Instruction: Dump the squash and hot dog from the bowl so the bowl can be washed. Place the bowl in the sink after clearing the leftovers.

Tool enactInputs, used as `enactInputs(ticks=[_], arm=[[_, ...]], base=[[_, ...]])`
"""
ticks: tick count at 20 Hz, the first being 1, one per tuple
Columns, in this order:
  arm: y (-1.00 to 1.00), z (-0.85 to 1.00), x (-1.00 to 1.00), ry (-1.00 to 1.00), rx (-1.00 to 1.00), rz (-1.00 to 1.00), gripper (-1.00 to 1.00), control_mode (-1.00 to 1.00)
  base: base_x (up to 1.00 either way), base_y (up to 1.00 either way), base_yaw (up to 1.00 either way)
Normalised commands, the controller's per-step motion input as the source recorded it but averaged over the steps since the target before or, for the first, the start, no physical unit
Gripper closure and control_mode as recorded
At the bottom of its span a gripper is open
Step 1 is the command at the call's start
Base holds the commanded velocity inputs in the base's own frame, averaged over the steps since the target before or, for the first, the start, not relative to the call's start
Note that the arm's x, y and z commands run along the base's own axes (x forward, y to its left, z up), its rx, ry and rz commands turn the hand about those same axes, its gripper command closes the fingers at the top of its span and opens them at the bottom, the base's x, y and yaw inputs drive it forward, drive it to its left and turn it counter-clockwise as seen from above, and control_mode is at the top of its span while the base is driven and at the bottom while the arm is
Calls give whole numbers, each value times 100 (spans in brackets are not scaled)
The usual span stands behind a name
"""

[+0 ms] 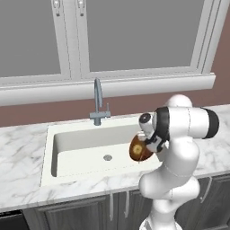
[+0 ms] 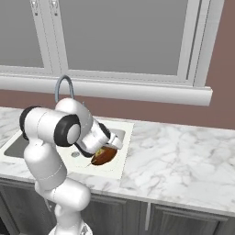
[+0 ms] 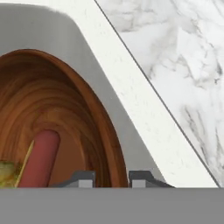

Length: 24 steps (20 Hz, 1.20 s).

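Note:
My gripper [image 1: 150, 143] is shut on the rim of the glossy reddish-brown bowl [image 1: 140, 148], holding it tipped steeply on edge over the right end of the white sink [image 1: 81, 148]. In the right base view the bowl [image 2: 104, 156] hangs below the gripper [image 2: 103, 148], just inside the sink's right rim [image 2: 120, 137]. In the hand view the gripper [image 3: 112, 180] has one fingertip on each side of the rim of the bowl [image 3: 65, 109]. Inside lie the reddish hot dog [image 3: 39, 159] and, at the lower left edge, a bit of yellow squash [image 3: 8, 174].
A grey gooseneck faucet [image 1: 97, 101] stands behind the sink, under a wide window sill [image 1: 134, 85]. Marble counter [image 2: 183, 156] stretches to the right of the sink. The round drain [image 1: 107, 157] sits in the basin floor. Cabinet fronts [image 1: 90, 211] run below.

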Motion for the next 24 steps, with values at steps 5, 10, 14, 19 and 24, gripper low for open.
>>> enactInputs(ticks=[5,10,14,19,24], arm=[[7,-15,0,7,-16,1,100,-100],[3,0,0,3,-6,0,100,-100],[16,14,0,-1,-12,0,100,-100],[21,35,-4,-2,-18,0,100,-100],[14,0,-8,-1,-17,3,100,-100]], base=[[0,0,0],[0,0,0],[0,0,0],[0,0,0],[0,0,0]])
